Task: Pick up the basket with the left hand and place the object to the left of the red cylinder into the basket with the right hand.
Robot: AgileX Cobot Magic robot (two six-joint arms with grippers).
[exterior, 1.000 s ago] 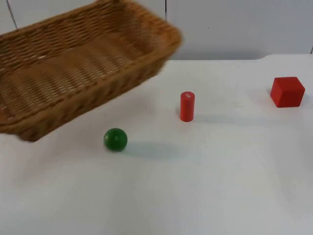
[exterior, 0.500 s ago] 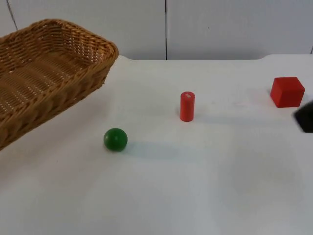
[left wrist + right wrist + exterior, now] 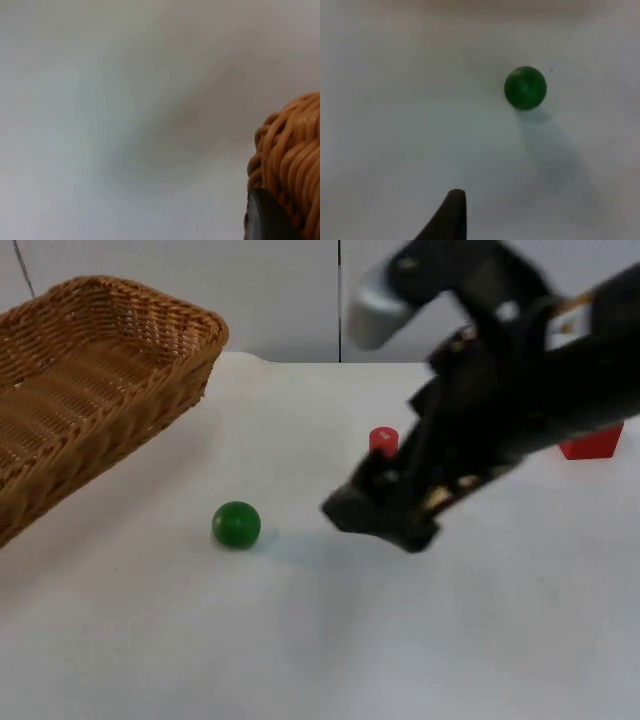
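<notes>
Green ball (image 3: pixel 236 524) sits free on the white surface (image 3: pixel 300 640), left of the red cylinder (image 3: pixel 383 439) and a little nearer the camera, with the right gripper (image 3: pixel 385 512) hanging just beside it on the cylinder's side; in the right wrist view the ball (image 3: pixel 525 87) lies ahead of one black fingertip (image 3: pixel 451 212), and whether these fingers are open I cannot tell. Being round, the ball would likely roll off if one finger touches it first or the descent lands off centre. The cylinder stands close behind the right arm, so a wide swing might tip it. A red cube (image 3: pixel 592 443), partly hidden by the arm, is well apart and no obstacle. The basket (image 3: pixel 90 380) hangs at the far left, and the left gripper (image 3: pixel 267 217) has its fingers on the wicker rim (image 3: pixel 290 160); a tilted basket could let the ball roll back out.
</notes>
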